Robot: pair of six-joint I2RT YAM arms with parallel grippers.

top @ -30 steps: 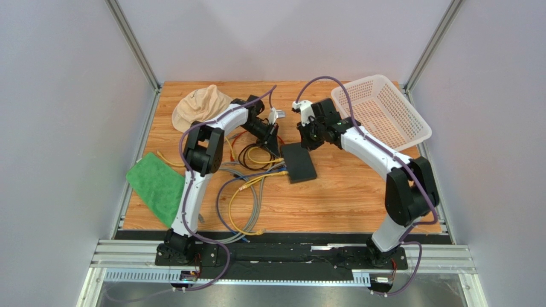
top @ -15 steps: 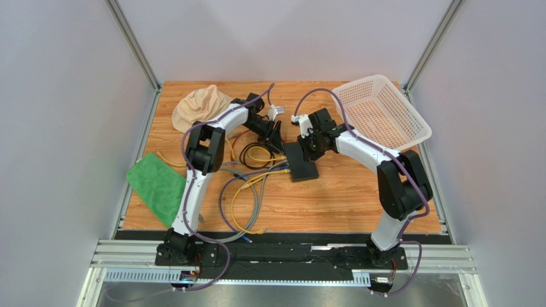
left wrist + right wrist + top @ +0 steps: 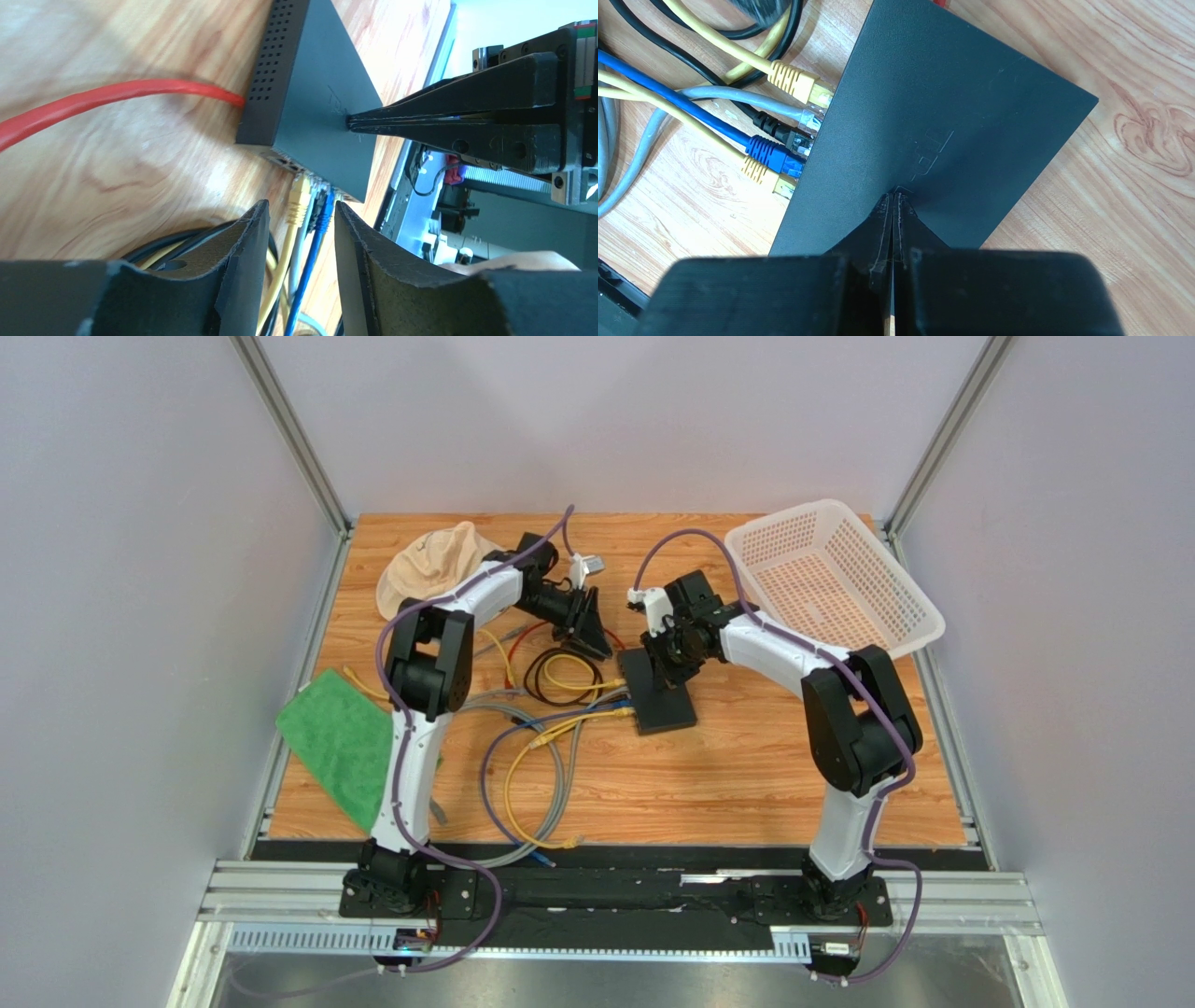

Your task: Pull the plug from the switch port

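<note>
The switch [image 3: 659,696] is a flat black box mid-table, also in the left wrist view [image 3: 316,91] and the right wrist view [image 3: 948,126]. Several plugs sit in its left side: yellow [image 3: 800,82], grey [image 3: 805,115], black [image 3: 774,129], blue [image 3: 772,152] and a second yellow [image 3: 765,180]. A red cable [image 3: 119,98] enters its far end. My right gripper [image 3: 894,199] is shut, its tips resting on the switch's top [image 3: 352,122]. My left gripper [image 3: 302,210] is open and empty, just behind the plugs, the yellow [image 3: 300,203] and blue [image 3: 324,210] ones showing between its fingers.
Loose yellow, grey, blue and black cables [image 3: 540,756] coil left of and in front of the switch. A white basket [image 3: 842,581] stands at the back right, a beige cap [image 3: 435,567] at the back left, a green cloth [image 3: 344,742] at the left edge.
My right gripper has moved left and down until its shut tips rest on the switch's top. My left gripper has shifted slightly toward the back. The switch has stayed put.
</note>
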